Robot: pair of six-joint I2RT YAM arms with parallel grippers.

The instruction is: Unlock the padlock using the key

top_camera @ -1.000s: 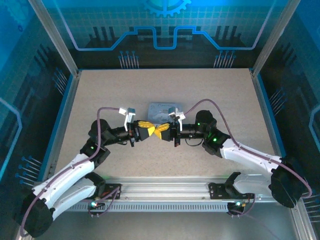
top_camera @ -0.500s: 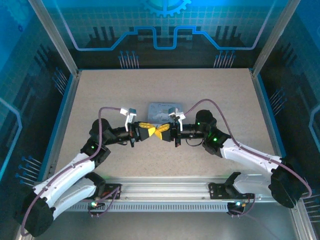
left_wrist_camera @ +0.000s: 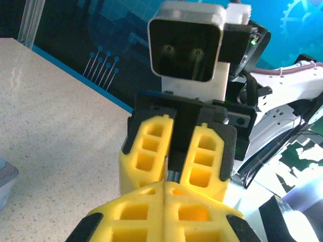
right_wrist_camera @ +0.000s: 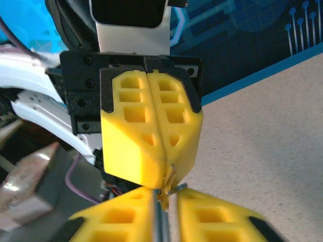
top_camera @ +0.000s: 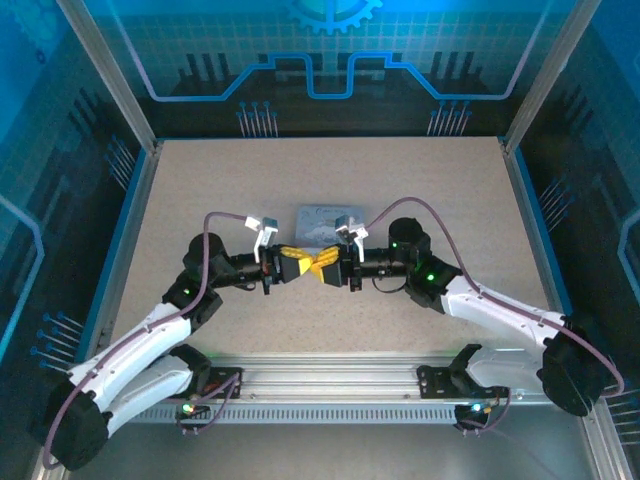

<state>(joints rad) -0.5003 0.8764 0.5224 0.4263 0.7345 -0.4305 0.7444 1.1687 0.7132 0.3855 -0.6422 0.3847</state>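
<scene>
Both grippers meet tip to tip above the middle of the table. My left gripper (top_camera: 297,262) (left_wrist_camera: 165,189) is shut on the key (left_wrist_camera: 165,169), a thin sliver poking out of its yellow pads (left_wrist_camera: 126,212). In the right wrist view the key (right_wrist_camera: 168,180) looks brassy and points into the padlock (right_wrist_camera: 159,217), a thin grey-blue body seen edge-on. My right gripper (top_camera: 322,266) (right_wrist_camera: 162,201) is opening around the padlock, whose silvery shackle (right_wrist_camera: 178,188) shows beside the key. The padlock (left_wrist_camera: 173,174) is mostly hidden between the pads.
The pastel tin box (top_camera: 322,217) lies on the table just behind the grippers, and its corner (left_wrist_camera: 5,181) shows at the left wrist view's edge. Blue-lit walls and an aluminium frame (top_camera: 110,80) surround the speckled tabletop (top_camera: 200,180).
The left gripper has moved slightly right toward the right gripper, so the yellow fingertips now touch. The left has closed, and the right is opening.
</scene>
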